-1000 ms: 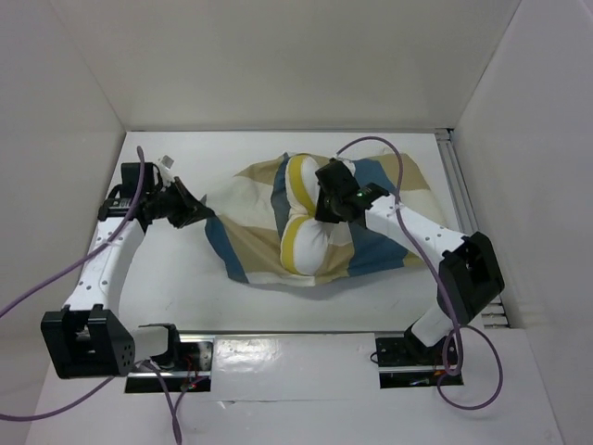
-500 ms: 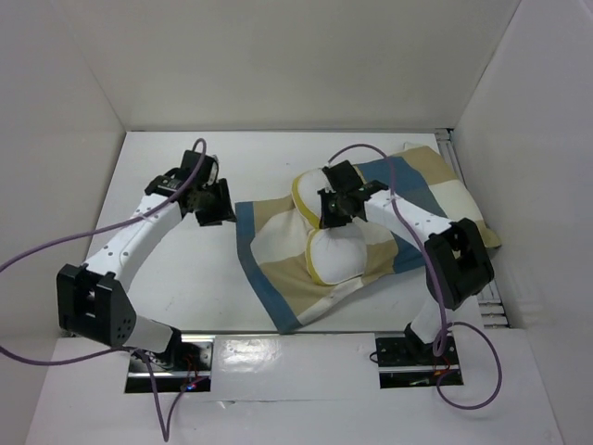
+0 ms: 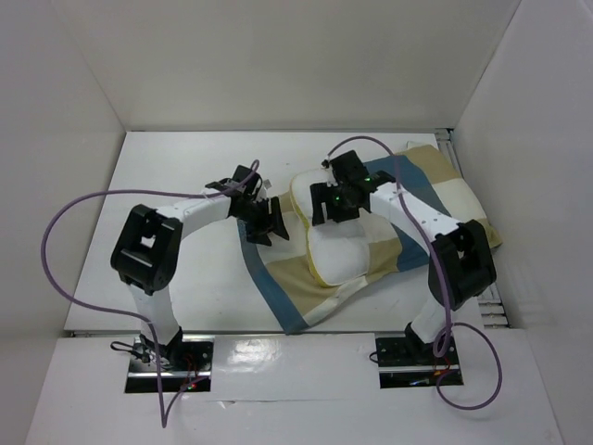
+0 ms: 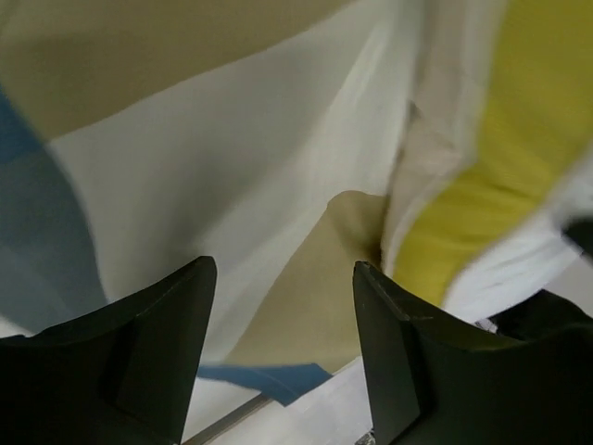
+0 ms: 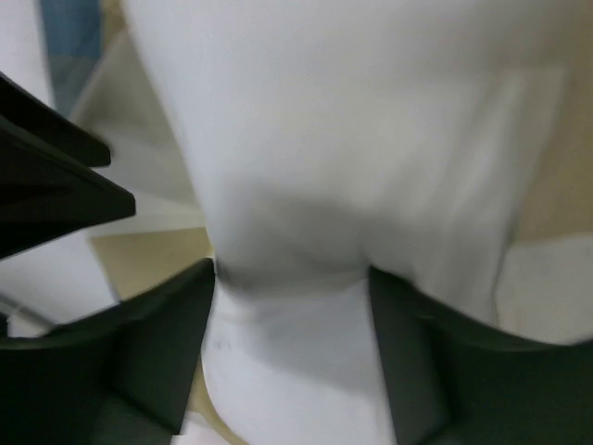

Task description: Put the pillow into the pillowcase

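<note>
The white pillow (image 3: 338,255) with yellow piping lies on top of the checked blue, tan and cream pillowcase (image 3: 431,185), which is spread flat right of centre. My right gripper (image 3: 332,206) sits over the pillow's middle. Seen from the right wrist, its jaws (image 5: 292,278) stand apart, with the pillow (image 5: 343,139) bulging between them and touching both fingers. My left gripper (image 3: 271,222) hovers at the pillowcase's left edge. In the left wrist view it (image 4: 283,273) is open and empty, with the pillowcase (image 4: 232,167) and the pillow's yellow piping (image 4: 482,185) beyond it.
White walls box in the table (image 3: 167,278) at the back and on both sides. A metal rail (image 3: 451,171) runs along the right edge, close to the pillowcase. Purple cables (image 3: 56,232) loop off both arms. The left gripper's black fingers (image 5: 56,185) show in the right wrist view.
The left arm swung in from the far left to the pillowcase's left edge and opened. The right gripper's jaws widened on the pillow. Pillow and pillowcase shifted right, and the pillowcase spread out.
</note>
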Controlling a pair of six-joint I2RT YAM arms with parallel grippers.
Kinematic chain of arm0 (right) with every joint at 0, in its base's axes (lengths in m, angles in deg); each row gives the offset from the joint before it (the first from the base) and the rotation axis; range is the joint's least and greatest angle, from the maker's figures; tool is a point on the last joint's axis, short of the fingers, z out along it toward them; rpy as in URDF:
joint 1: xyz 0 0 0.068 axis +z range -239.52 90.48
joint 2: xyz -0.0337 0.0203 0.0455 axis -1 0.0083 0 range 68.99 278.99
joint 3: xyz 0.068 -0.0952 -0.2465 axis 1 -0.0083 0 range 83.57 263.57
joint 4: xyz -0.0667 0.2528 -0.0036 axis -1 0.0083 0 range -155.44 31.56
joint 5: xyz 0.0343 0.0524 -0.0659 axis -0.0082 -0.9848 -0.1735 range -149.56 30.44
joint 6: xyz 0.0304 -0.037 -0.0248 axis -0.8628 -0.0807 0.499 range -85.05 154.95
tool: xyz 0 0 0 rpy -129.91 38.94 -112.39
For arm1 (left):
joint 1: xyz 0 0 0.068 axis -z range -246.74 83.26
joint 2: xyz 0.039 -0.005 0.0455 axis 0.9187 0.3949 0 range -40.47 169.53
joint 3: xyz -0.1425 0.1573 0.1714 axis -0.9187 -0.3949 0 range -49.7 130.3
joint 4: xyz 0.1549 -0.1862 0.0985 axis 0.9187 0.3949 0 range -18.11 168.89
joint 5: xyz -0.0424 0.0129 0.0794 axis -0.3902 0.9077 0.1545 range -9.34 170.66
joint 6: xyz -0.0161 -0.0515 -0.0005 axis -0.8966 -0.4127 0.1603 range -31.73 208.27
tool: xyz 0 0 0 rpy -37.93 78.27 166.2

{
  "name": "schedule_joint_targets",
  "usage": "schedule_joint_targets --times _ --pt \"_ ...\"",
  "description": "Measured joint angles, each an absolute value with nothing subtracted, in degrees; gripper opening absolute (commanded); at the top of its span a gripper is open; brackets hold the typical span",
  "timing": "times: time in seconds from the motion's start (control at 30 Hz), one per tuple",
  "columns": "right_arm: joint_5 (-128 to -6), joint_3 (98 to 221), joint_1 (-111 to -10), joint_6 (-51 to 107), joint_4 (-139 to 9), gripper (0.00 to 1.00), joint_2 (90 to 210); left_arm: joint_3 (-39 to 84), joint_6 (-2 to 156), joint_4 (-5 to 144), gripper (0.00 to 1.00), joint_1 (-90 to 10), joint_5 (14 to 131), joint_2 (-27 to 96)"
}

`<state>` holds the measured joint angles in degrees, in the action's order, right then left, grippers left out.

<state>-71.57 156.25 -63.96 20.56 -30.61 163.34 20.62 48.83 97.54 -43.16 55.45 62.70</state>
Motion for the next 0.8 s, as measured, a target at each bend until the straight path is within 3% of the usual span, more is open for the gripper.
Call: schedule_joint_targets --times 0.1,0.13,0.27,0.3,0.43,0.63,0.7,0.73,0.8 --pt "-64.1 158.2 -59.2 19.7 -29.3 0.99 165.1 21.1 47.4 97.2 0.68 -42.5 56.0 66.9" --pt "-61.5 158.6 -57.6 19.4 -29.0 0.99 165.7 21.1 47.2 97.3 0.66 -42.4 56.4 67.5" --pt "-51.3 160.8 -51.5 17.5 -26.9 0.99 168.8 20.9 45.7 97.1 0.40 -42.5 57.6 68.3" --pt "-49.1 161.4 -50.2 16.9 -26.5 0.99 169.7 20.8 45.4 96.8 0.24 -42.7 57.8 68.3" --pt "-42.3 162.4 -47.2 15.0 -26.0 0.99 173.5 18.8 44.3 95.3 0.00 -44.2 58.3 68.3" --pt "-32.2 164.5 -45.2 10.6 -25.8 0.99 180.3 17.1 44.4 94.7 0.00 -45.7 58.4 68.3" --pt "-28.9 165.0 -44.4 9.5 -25.8 0.87 182.8 16.8 44.4 94.0 0.00 -45.9 58.4 68.3" --pt "-27.6 165.1 -44.0 9.0 -25.8 0.65 183.7 16.5 44.5 93.9 0.00 -46.0 58.4 68.2" --pt "-25.6 165.0 -43.6 8.8 -25.9 0.37 184.2 16.0 44.5 93.9 0.00 -46.2 58.4 68.2"
